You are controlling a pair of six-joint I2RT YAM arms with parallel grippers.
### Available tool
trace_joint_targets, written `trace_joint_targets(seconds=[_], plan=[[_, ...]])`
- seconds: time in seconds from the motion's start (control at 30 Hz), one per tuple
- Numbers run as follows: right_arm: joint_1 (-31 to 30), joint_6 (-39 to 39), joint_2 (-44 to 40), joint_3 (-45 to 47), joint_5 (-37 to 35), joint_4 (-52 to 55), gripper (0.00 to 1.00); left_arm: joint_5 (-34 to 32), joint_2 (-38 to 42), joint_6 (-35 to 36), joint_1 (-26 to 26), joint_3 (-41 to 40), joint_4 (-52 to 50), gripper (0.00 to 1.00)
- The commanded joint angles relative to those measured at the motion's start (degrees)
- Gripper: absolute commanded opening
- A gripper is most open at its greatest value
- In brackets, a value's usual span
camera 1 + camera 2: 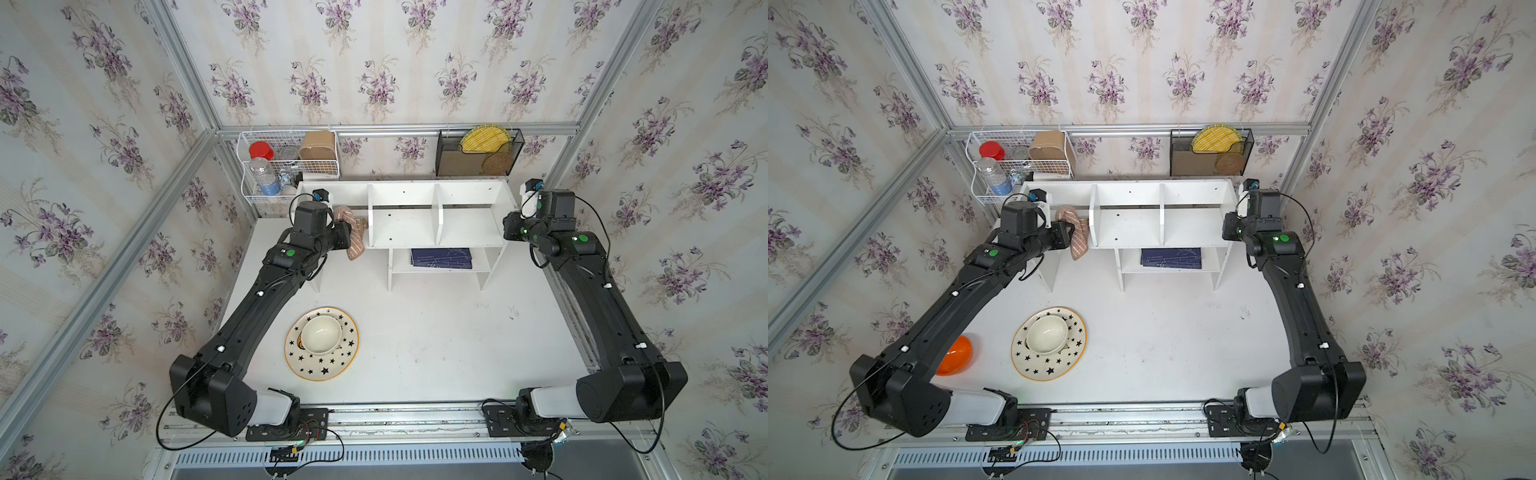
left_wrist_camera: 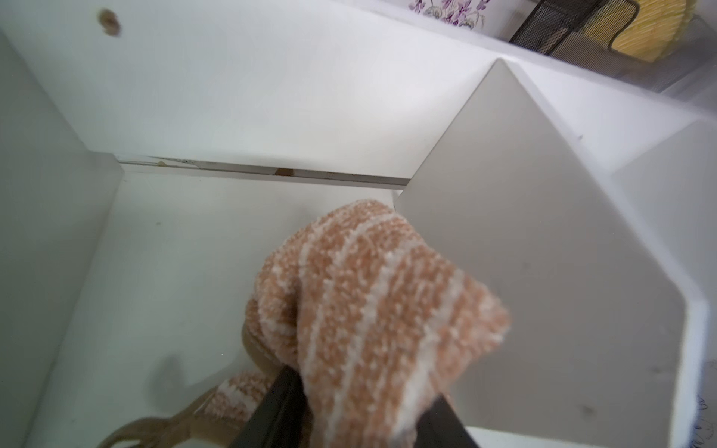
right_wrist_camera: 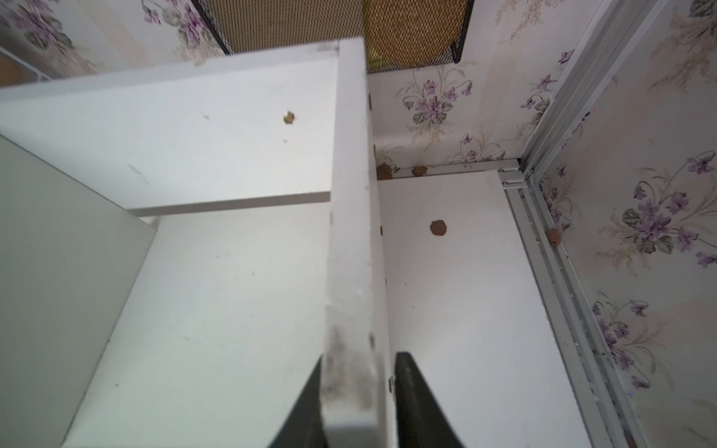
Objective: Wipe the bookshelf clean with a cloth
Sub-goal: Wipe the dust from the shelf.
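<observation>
Found the bookshelf [image 1: 403,232] at the back of the worktop [image 1: 436,353], with the wire basket [image 1: 291,137] behind its left end and the mesh rack [image 1: 449,166] behind its right end. Saw the cloth [image 1: 355,237] in the left compartment, against the divider and hanging over the front edge, between the fingers of the left tool [image 2: 364,388]. Noted the right tool [image 3: 361,358] astride the right side panel. Found a book [image 1: 441,258] on the lower shelf, a plate [image 1: 328,370] before the bookshelf toward the left, a bowl [image 1: 321,334] on it, and a ball [image 1: 957,355] further left.
</observation>
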State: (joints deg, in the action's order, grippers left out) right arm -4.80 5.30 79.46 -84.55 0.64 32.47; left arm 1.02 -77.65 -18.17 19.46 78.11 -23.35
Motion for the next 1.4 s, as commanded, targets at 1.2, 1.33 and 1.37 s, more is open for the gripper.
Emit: trace_joint_targets(seconds=[1.2, 1.33, 1.37], plan=[[0.01, 9.51, -3.61, 6.05, -4.4, -1.85, 0.22, -14.48, -7.62, 0.39, 2.32, 3.03, -3.82, 0.0], [-0.02, 9.5, -3.61, 6.15, -4.3, -1.54, 0.19, -8.37, -8.23, 0.29, 4.61, 2.24, 0.63, 0.0], [-0.02, 9.58, -3.69, 6.15, -4.19, -1.53, 0.19, -7.75, -8.49, 0.13, 5.14, 2.6, 1.0, 0.0]])
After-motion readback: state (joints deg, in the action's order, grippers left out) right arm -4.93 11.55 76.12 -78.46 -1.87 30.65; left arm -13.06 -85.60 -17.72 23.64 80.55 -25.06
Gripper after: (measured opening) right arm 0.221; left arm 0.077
